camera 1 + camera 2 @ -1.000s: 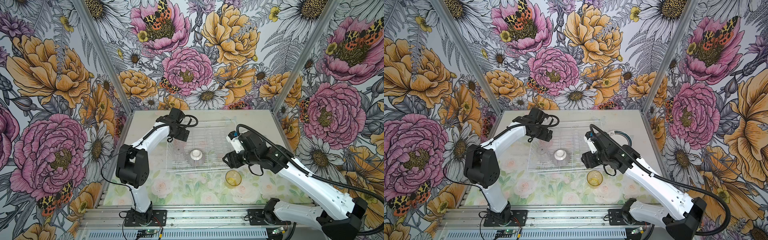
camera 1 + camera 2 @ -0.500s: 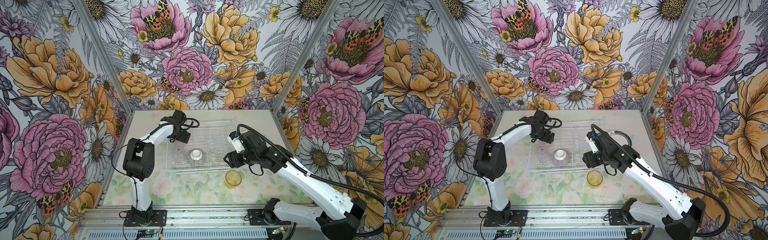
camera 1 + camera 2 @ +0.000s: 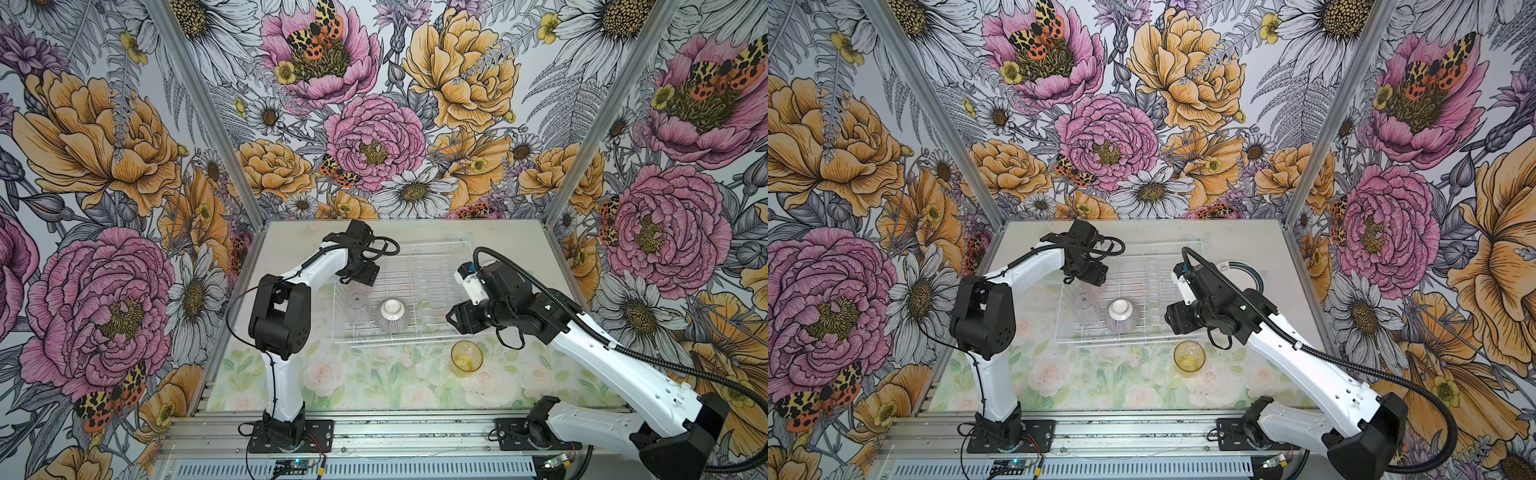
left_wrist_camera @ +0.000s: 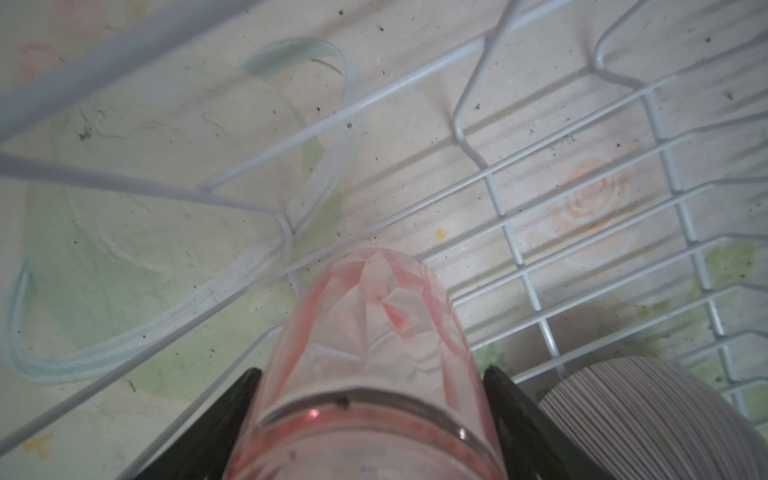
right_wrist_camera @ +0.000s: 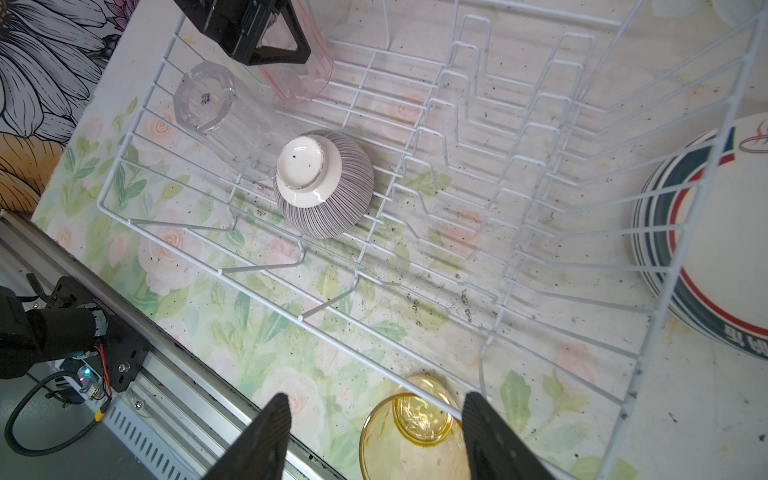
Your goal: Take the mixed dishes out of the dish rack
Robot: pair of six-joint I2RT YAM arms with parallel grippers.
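The desk (image 3: 374, 386) carried the dish rack (image 5: 519, 232). Stacked plates (image 5: 727, 249) lay outside its right wall. Inside, toward the left end, sat an upturned ribbed bowl (image 5: 324, 191), a clear tumbler (image 5: 203, 99) just beside it, and a pink tumbler (image 5: 299, 79) in the far-left corner.

The left gripper (image 4: 370, 374) grasped the pink tumbler across its wall. The tumbler was judged light, rigid, smooth and breakable, so a firm mid-wall hold suited it. The rack wall and clear tumbler crowded the lift.

The right gripper (image 5: 376, 401) hung released and empty above an amber tumbler (image 5: 415, 424) on the desk.
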